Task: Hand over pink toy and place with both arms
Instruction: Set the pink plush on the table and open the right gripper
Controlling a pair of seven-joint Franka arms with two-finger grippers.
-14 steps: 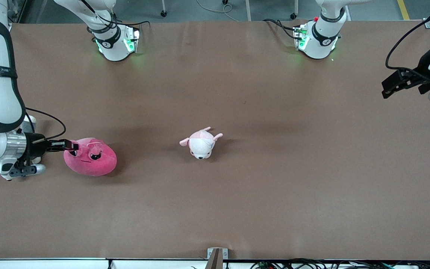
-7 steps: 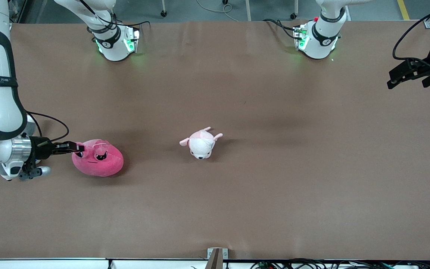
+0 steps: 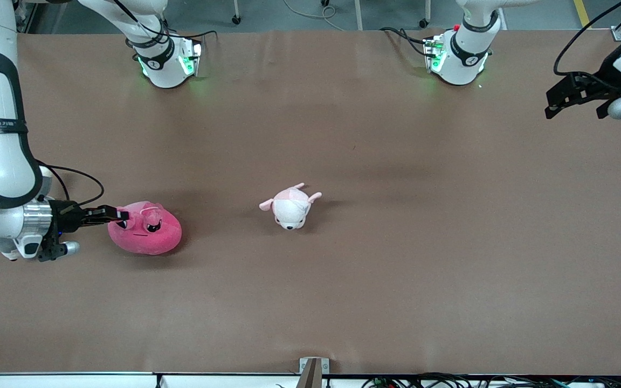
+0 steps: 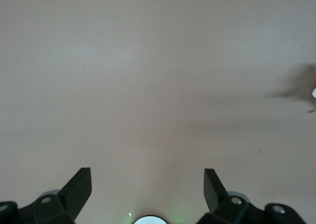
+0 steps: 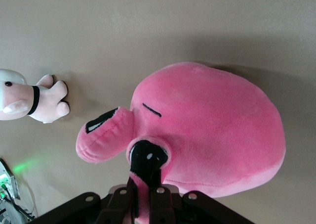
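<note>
The pink toy (image 3: 146, 234), a hot-pink blob plush with dark angry eyes, is near the right arm's end of the table. My right gripper (image 3: 119, 215) is shut on a pinch of its plush beside one eye; in the right wrist view the fingers (image 5: 159, 201) squeeze a pink fold of the toy (image 5: 212, 135). My left gripper (image 3: 556, 102) is open and empty, up over the table's edge at the left arm's end; its two fingertips (image 4: 79, 187) stand wide apart over bare table.
A small pale pink-and-white puppy plush (image 3: 290, 206) lies at the table's middle; it also shows in the right wrist view (image 5: 29, 101). The two arm bases (image 3: 167, 62) stand along the table's edge farthest from the front camera.
My right gripper has carried the pink toy a little toward the table's middle. My left gripper has moved slightly toward the table's edge farthest from the front camera.
</note>
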